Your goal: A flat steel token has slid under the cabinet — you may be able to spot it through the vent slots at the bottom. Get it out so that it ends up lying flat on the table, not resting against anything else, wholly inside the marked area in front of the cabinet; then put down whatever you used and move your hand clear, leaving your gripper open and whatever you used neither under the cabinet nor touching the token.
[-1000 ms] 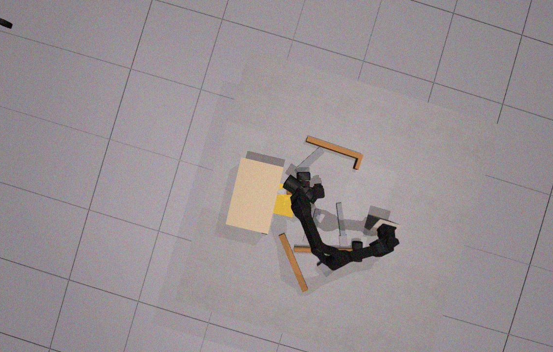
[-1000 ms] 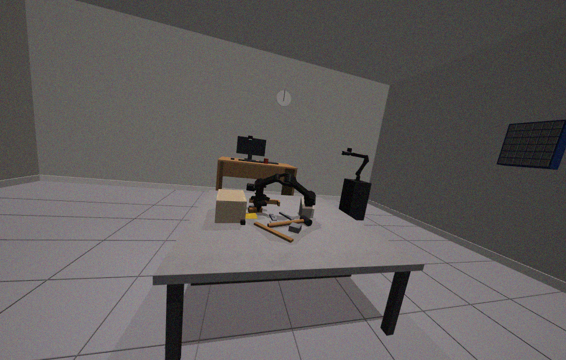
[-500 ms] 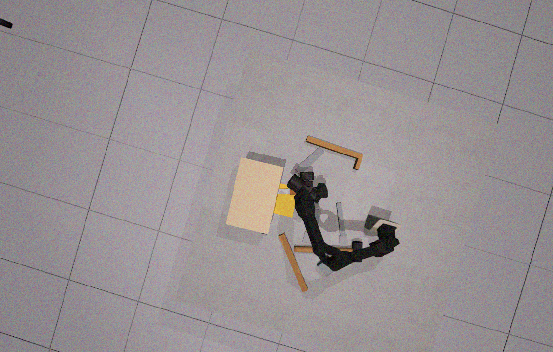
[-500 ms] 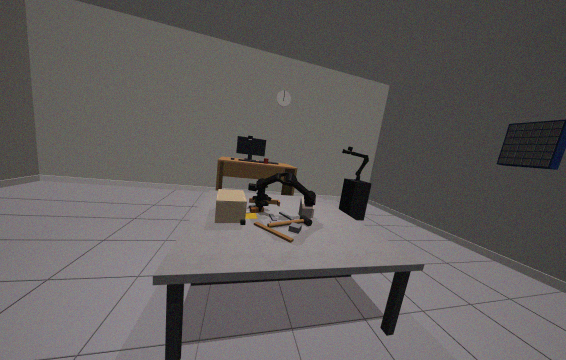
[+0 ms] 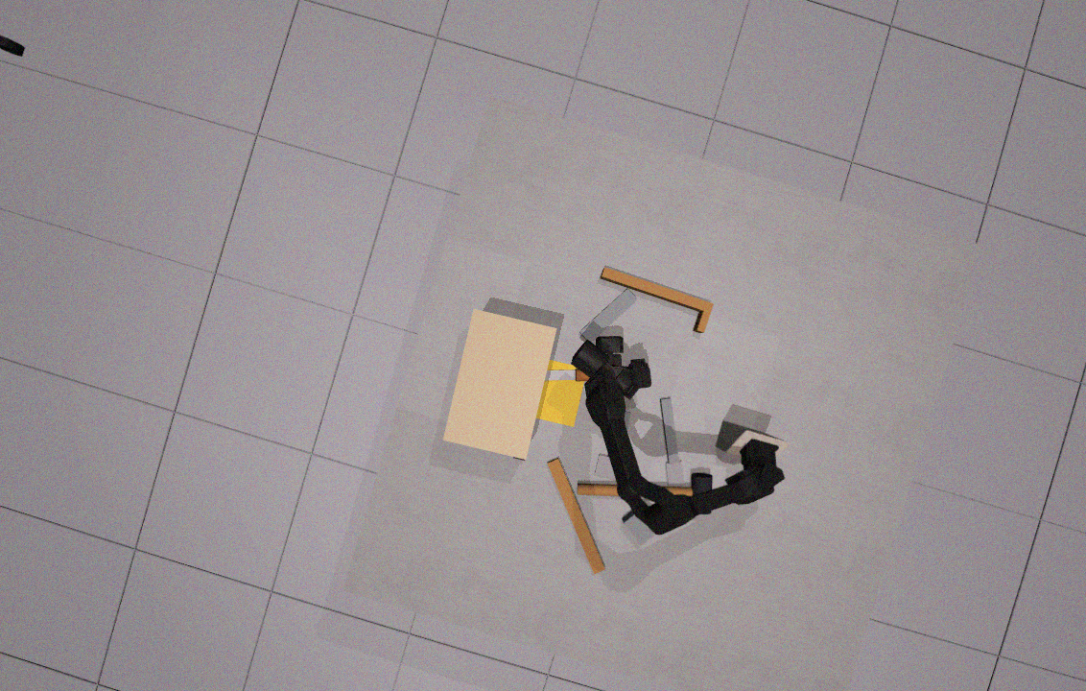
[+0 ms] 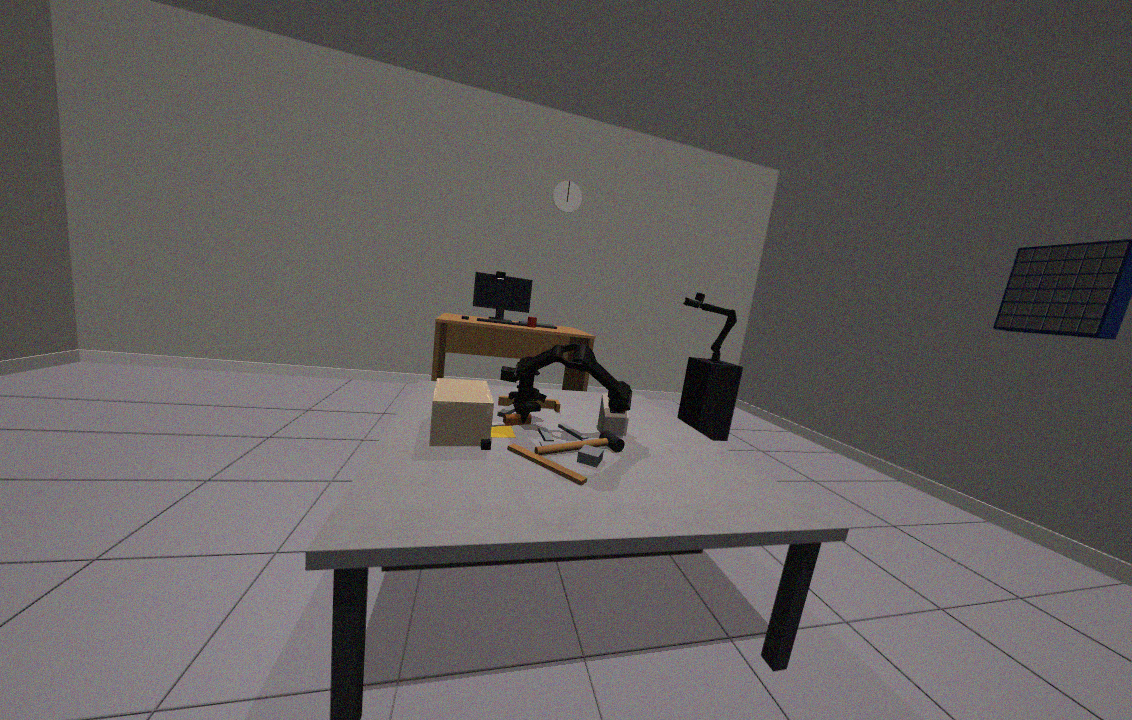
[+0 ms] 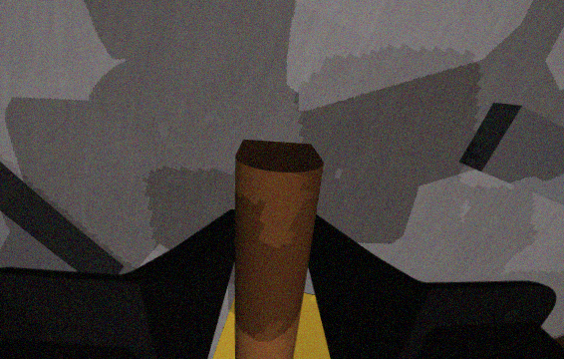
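The beige cabinet (image 5: 500,385) (image 6: 461,420) stands on the table. The yellow marked area (image 5: 561,405) (image 6: 503,432) (image 7: 313,329) lies along its front, partly hidden. My gripper (image 5: 583,378) (image 6: 519,415) (image 7: 272,219) is shut on a brown wooden handle (image 7: 277,199) at the front of the cabinet, low beside the marked area's far end. In the top view a pale band between two yellow parts runs from the handle towards the cabinet; it looks like the tool's thin shaft, but its far end is hidden. I cannot see the token in any view.
An L-shaped wooden stick (image 5: 654,289) and a grey flat tool (image 5: 611,311) lie beyond the gripper. A straight wooden stick (image 5: 575,515) (image 6: 546,464), a black-headed mallet (image 6: 572,445), a grey block (image 6: 590,456) and a thin grey tool (image 5: 666,425) lie on the near side.
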You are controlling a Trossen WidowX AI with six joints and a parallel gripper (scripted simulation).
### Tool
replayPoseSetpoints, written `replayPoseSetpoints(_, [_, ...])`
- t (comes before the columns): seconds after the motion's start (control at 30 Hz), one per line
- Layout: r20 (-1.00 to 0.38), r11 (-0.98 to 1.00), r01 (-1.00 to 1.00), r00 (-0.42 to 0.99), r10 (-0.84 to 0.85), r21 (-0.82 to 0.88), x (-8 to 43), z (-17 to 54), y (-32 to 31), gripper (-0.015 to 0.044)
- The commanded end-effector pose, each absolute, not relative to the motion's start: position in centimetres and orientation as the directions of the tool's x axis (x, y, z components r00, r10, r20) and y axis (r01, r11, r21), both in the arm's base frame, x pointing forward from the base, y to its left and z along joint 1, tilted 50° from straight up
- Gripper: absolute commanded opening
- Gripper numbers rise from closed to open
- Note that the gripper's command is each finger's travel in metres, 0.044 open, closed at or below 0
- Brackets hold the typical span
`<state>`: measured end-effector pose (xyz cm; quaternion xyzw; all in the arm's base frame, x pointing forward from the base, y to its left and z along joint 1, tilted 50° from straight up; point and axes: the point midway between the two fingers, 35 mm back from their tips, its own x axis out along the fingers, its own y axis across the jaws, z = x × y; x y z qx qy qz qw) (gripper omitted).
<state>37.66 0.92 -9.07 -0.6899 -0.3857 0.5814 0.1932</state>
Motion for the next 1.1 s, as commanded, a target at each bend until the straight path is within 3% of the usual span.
replayPoseSetpoints(0.0, [-0.653,-0.627,0.306,0.021,0.757,-0.717,36.8,-9.3,0.9,0.0000])
replayPoseSetpoints(1.07, [-0.654,-0.627,0.306,0.020,0.757,-0.717,33.0,-10.5,-0.1,0.0000])
